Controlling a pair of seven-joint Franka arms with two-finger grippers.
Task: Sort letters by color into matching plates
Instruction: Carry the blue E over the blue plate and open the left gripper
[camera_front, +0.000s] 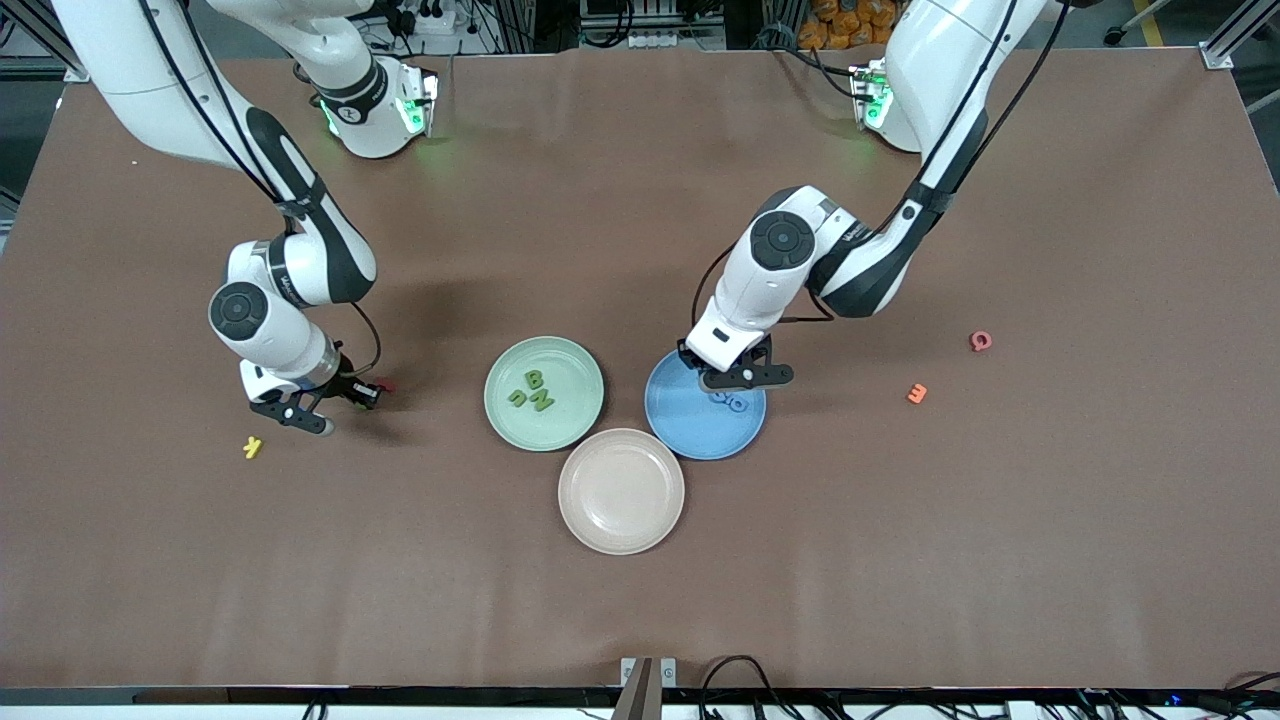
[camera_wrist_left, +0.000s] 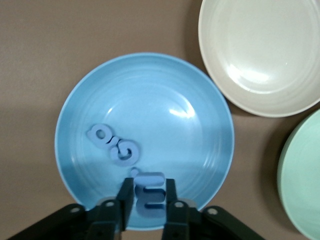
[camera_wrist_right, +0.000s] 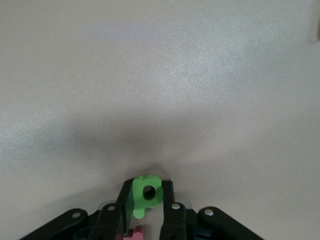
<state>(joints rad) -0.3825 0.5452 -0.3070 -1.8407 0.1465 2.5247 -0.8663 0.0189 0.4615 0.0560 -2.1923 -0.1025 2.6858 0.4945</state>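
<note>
My left gripper (camera_front: 735, 378) (camera_wrist_left: 148, 187) hangs over the blue plate (camera_front: 700, 430) (camera_wrist_left: 150, 100), shut on a blue letter (camera_wrist_left: 150, 192) near the plate's rim. Two more blue letters (camera_wrist_left: 114, 144) lie in that plate. Three green letters (camera_front: 533, 390) rest in the pale green plate (camera_front: 580, 425) (camera_wrist_left: 305, 190). Toward the right arm's end of the table, my right gripper (camera_front: 335, 400) (camera_wrist_right: 146, 190) is down at the table, shut on a green letter (camera_wrist_right: 146, 194).
A beige plate (camera_front: 621, 490) (camera_wrist_left: 260, 55) sits nearer the front camera, touching both coloured plates. A red letter (camera_front: 383, 385) (camera_wrist_right: 134, 234) lies beside my right gripper, a yellow one (camera_front: 253, 447) nearby. A red letter (camera_front: 981, 341) and an orange one (camera_front: 917, 393) lie toward the left arm's end.
</note>
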